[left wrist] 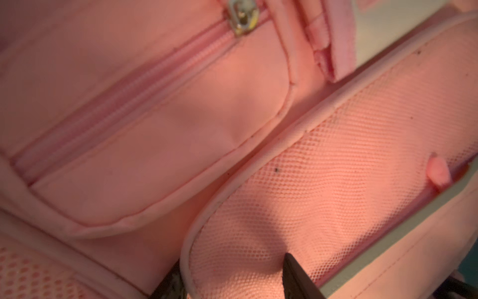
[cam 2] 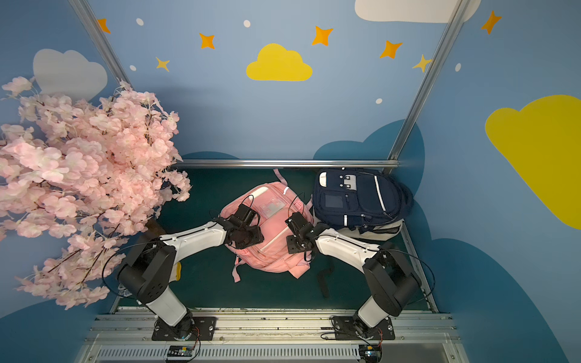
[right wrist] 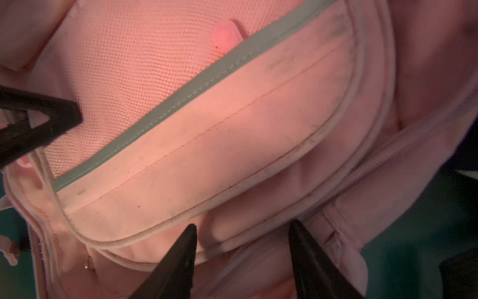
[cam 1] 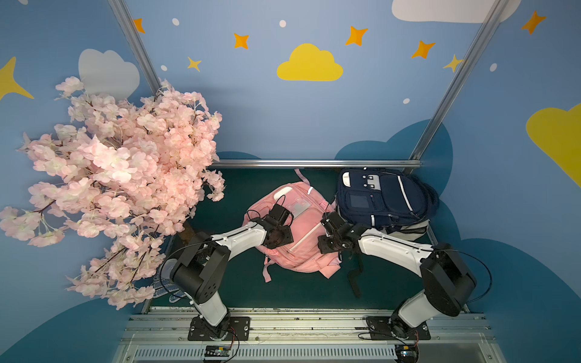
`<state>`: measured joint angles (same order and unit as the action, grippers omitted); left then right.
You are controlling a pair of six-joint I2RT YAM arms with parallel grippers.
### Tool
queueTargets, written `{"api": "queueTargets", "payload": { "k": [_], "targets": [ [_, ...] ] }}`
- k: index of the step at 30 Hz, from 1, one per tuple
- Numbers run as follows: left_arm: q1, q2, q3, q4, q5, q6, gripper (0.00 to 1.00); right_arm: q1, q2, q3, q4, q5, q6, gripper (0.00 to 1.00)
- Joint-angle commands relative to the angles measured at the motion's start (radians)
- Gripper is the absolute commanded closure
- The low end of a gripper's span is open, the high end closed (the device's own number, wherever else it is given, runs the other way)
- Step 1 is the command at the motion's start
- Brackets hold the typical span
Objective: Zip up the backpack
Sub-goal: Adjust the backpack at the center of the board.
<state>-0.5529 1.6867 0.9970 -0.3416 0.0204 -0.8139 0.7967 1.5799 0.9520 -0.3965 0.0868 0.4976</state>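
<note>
Two black fingers of the right pincer [right wrist: 241,222] stand well apart with nothing held, their tips just over the piped lower edge of a front pocket on the pink fabric backpack [cam 1: 301,261]. The left pincer [left wrist: 232,259] also shows its fingers apart, with the piped rim of a pink mesh pocket [left wrist: 336,181] between them. Only the tips show, but they are not yet pinching that rim. A silver metal zipper slider [left wrist: 243,18] sits farther off. The backpack lies flat in the middle of the dark green surface [cam 1: 298,295]. A navy blue backpack [cam 1: 383,195] lies just beside it, and a pink artificial blossom tree [cam 1: 119,176] stands on the left arm's side.
</note>
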Motion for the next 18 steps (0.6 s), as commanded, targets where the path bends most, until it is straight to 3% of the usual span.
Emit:
{"api": "queueTargets", "payload": {
  "k": [1,6,10,18],
  "targets": [
    [0.014,0.022,-0.021,0.05,0.052,-0.013,0.53,0.037,-0.007,-0.047,0.001,-0.081,0.05,0.43],
    [0.019,-0.005,-0.021,0.053,0.039,-0.027,0.75,0.038,-0.039,-0.001,-0.044,-0.008,0.026,0.43],
    [0.004,-0.06,-0.018,0.027,-0.022,-0.031,0.87,0.045,-0.104,0.035,-0.061,0.03,-0.013,0.42],
    [-0.016,-0.172,-0.018,0.015,-0.074,-0.045,0.97,0.185,-0.24,-0.049,0.156,-0.042,-0.089,0.43]
  ]
}}
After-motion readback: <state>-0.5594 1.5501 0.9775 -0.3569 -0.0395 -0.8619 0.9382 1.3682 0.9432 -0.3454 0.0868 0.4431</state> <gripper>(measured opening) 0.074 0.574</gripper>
